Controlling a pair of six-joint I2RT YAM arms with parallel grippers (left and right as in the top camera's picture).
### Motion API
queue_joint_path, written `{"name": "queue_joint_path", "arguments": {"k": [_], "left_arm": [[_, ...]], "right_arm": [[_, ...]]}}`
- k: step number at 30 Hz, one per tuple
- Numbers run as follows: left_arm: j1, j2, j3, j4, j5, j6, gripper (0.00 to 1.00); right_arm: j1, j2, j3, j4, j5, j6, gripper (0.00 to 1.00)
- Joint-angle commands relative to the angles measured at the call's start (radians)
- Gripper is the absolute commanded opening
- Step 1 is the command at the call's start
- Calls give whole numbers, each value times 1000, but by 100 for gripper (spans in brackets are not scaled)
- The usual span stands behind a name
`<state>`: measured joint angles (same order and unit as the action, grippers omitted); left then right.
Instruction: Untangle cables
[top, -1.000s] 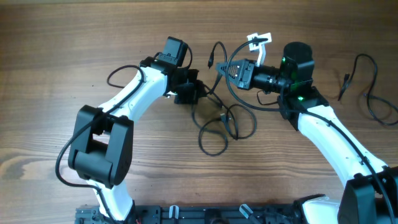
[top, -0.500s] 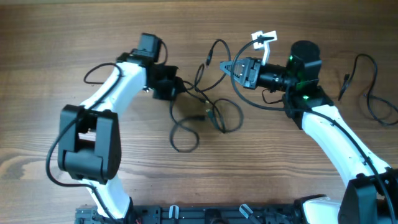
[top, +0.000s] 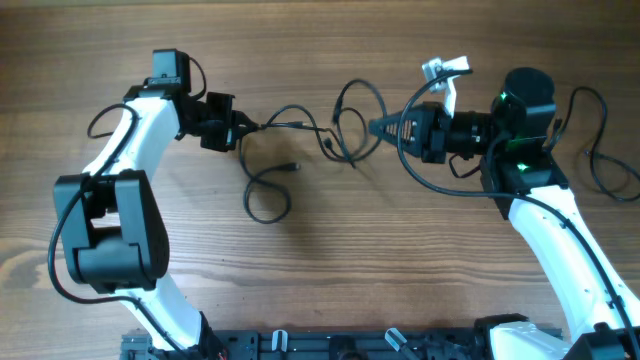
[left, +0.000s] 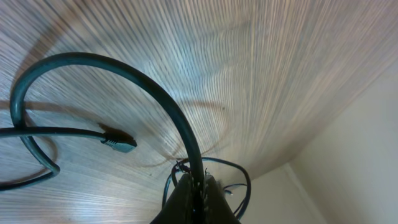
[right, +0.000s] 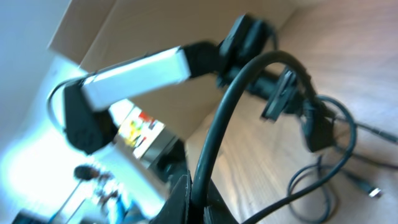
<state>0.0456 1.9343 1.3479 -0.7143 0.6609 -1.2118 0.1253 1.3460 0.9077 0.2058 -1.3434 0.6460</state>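
Note:
The thin black cables (top: 300, 125) are stretched across the table between my two grippers. A small knot of loops (top: 347, 125) sits near the right one, and a loose loop (top: 265, 200) with a free plug (top: 293, 166) lies below. My left gripper (top: 240, 128) is shut on a cable at the left end. In the left wrist view that cable (left: 155, 93) arcs up out of the shut left gripper (left: 198, 194), and a plug (left: 118, 142) lies on the wood. My right gripper (top: 378, 127) is shut on a cable (right: 242, 93), pinched in the right gripper (right: 199, 190).
A separate black cable (top: 598, 150) lies at the far right edge. A white camera mount sticks up above the right wrist. The robot base rail (top: 330, 345) runs along the front edge. The left arm (right: 137, 71) shows in the right wrist view.
My left gripper has pulled its cable far to the left and my right gripper has shifted right. The tangle has been drawn out into a longer line with smaller loops.

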Motion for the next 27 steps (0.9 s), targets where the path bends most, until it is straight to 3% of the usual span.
{"name": "queue_joint_path", "arguments": {"k": [1, 4, 8, 13, 18, 23, 27], "left_arm": [[57, -5, 7, 0, 12, 51, 4], [122, -5, 7, -1, 12, 93, 4], [214, -4, 7, -43, 11, 156, 4], [332, -5, 7, -145, -15, 273, 4], [410, -4, 7, -237, -149, 292, 4], [429, -4, 7, -261, -214, 293, 4], [419, -5, 7, -296, -212, 320, 4]], "right_arm": [[0, -14, 13, -87, -127, -137, 5], [0, -14, 13, -281, 11, -285, 5], [1, -14, 13, -565, 438, -415, 5], [0, -10, 13, -747, 928, -407, 5], [0, -2, 13, -801, 1251, -320, 5], [0, -2, 21, -779, 1255, -328, 4], [0, -2, 106, -783, 1024, -332, 4]]}}
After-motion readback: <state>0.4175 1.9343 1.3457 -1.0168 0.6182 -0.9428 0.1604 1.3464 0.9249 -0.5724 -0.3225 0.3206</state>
